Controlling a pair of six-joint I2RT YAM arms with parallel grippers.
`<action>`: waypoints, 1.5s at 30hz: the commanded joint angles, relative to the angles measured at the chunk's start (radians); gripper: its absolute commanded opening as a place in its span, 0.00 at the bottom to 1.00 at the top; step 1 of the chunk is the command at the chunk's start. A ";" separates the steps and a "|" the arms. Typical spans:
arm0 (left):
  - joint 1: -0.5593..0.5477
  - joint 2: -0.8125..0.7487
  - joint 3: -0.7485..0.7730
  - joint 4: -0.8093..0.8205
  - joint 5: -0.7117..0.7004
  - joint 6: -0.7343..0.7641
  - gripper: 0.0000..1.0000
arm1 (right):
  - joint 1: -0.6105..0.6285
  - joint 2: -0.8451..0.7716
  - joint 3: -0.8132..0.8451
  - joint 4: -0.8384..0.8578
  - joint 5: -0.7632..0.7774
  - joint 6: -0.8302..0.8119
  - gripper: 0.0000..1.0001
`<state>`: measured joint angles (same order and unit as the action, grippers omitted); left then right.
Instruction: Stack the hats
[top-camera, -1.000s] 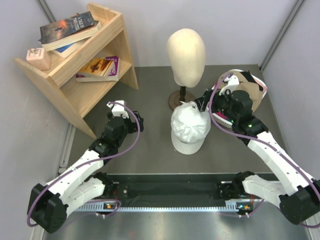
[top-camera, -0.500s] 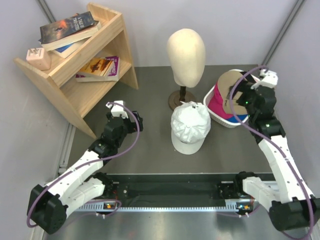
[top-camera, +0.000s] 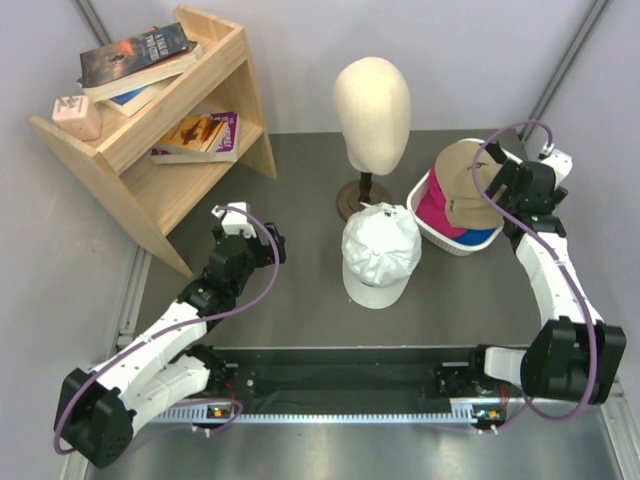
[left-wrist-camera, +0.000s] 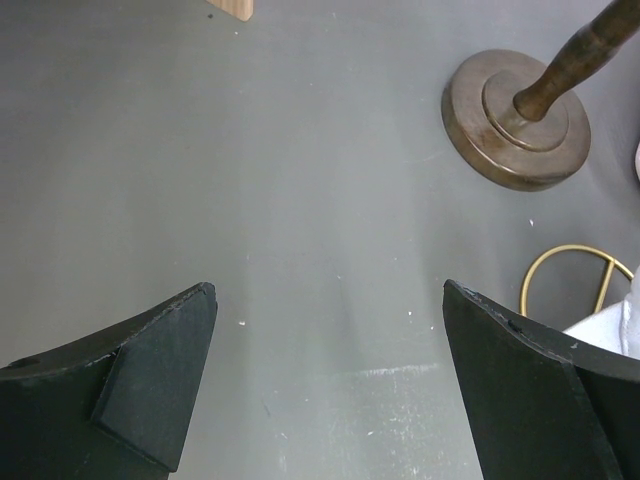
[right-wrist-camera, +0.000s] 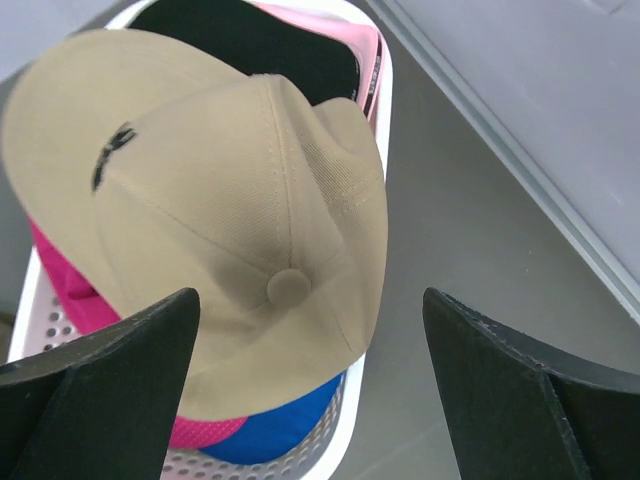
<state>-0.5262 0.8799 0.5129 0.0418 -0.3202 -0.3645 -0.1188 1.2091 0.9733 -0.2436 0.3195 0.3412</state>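
A white cap (top-camera: 381, 255) lies on the table in front of the mannequin stand. A tan cap (top-camera: 467, 183) tops a pile in the white basket (top-camera: 436, 235), over magenta (top-camera: 434, 211) and blue (top-camera: 479, 238) caps. In the right wrist view the tan cap (right-wrist-camera: 230, 210) covers magenta (right-wrist-camera: 70, 285), blue (right-wrist-camera: 275, 430), black (right-wrist-camera: 240, 40) and light pink (right-wrist-camera: 352, 45) caps. My right gripper (top-camera: 500, 183) is open, just above the tan cap's right side; it also shows in the right wrist view (right-wrist-camera: 310, 375). My left gripper (top-camera: 262, 248) is open and empty over bare table (left-wrist-camera: 330, 385). The orange bucket hat is out of view.
A cream mannequin head (top-camera: 372, 112) on a brown round stand (left-wrist-camera: 517, 120) is behind the white cap. A wooden shelf (top-camera: 165, 130) with books stands at the back left. Grey walls close in on the right of the basket (right-wrist-camera: 385, 230).
My right arm has swung from over the white cap to the right and now hangs over the tan cap's right side. The left arm has not moved.
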 joint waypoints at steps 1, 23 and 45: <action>0.002 -0.001 -0.004 0.058 -0.020 0.006 0.99 | -0.025 0.043 0.005 0.081 -0.013 0.022 0.90; 0.002 -0.009 -0.004 0.055 -0.019 0.006 0.99 | -0.039 -0.066 0.126 0.081 -0.125 -0.045 0.00; 0.002 -0.027 0.004 0.038 -0.007 -0.008 0.99 | 0.068 -0.473 0.375 -0.184 -0.856 -0.010 0.00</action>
<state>-0.5262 0.8791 0.5129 0.0452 -0.3302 -0.3653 -0.0605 0.7700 1.3190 -0.3931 -0.3019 0.3073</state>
